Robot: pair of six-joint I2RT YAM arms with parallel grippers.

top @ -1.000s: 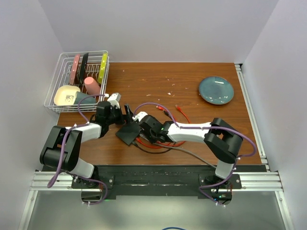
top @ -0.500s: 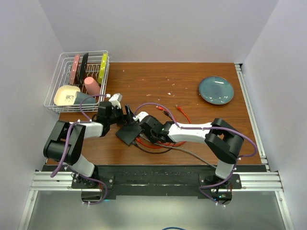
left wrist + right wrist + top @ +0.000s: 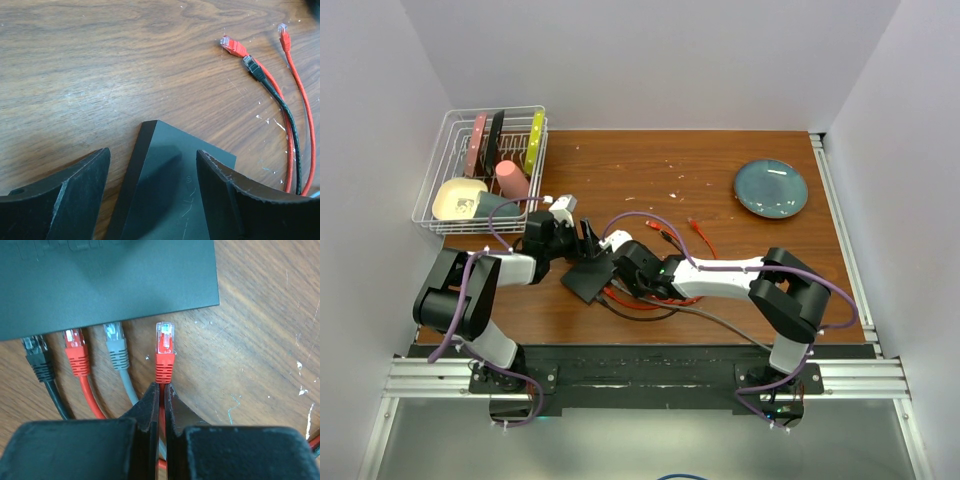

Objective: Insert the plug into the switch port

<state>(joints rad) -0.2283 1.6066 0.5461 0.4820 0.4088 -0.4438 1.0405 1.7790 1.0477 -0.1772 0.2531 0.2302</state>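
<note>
Ports hidden — switch [image 3: 100,280] edge | right end effector [image 3: 161,392] pinches plug [image 3: 165,352] | left end effector [image 3: 152,151] spread

Red plug [image 3: 165,347], blk switch box [image 3: 100,280], blue-grey plate [image 3: 771,188].

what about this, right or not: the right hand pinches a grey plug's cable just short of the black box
Wrong colour: the right wrist view shows the right hand pinching the cable of a red plug, not grey, just short of the black box.
</note>
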